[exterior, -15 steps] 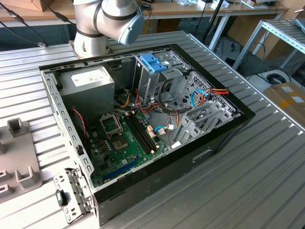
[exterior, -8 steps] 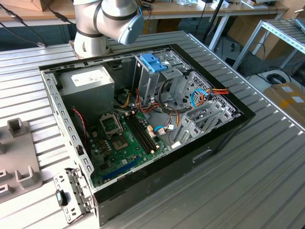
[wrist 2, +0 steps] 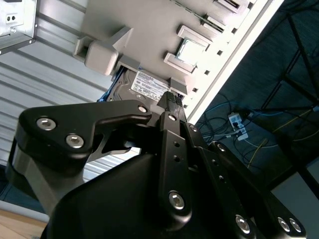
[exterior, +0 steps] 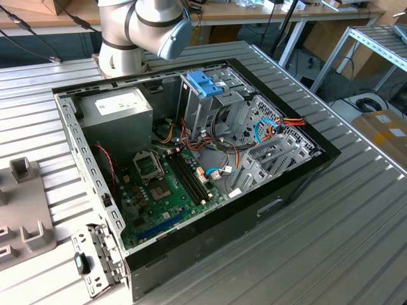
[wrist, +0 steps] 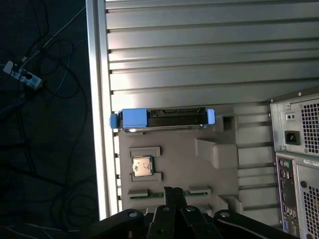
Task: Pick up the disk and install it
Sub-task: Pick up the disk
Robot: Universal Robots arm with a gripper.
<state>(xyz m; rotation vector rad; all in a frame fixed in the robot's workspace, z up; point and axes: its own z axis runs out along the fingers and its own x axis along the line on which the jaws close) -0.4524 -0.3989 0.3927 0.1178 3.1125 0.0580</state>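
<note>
The disk (wrist: 162, 118) stands on its edge in a slot of a grey fixture plate (wrist: 219, 174); its light-blue carrier frame faces up. In the second wrist view the disk (wrist 2: 148, 85) shows its white label between the plate's blocks. My gripper (wrist: 174, 191) hovers over the plate, a short way from the disk and not touching it. Its black fingers (wrist 2: 171, 99) are shut together with nothing between them. The open computer case (exterior: 191, 165) lies on the table, with a bare blue bracket (exterior: 205, 82) on top of its drive cage.
A small processor chip (wrist: 142, 166) sits in another pocket of the fixture plate (exterior: 25, 210). The case's rear panel (wrist: 299, 149) stands close beside the plate. The ribbed table's edge (wrist: 99, 99) runs just past the disk, with cables on the floor beyond.
</note>
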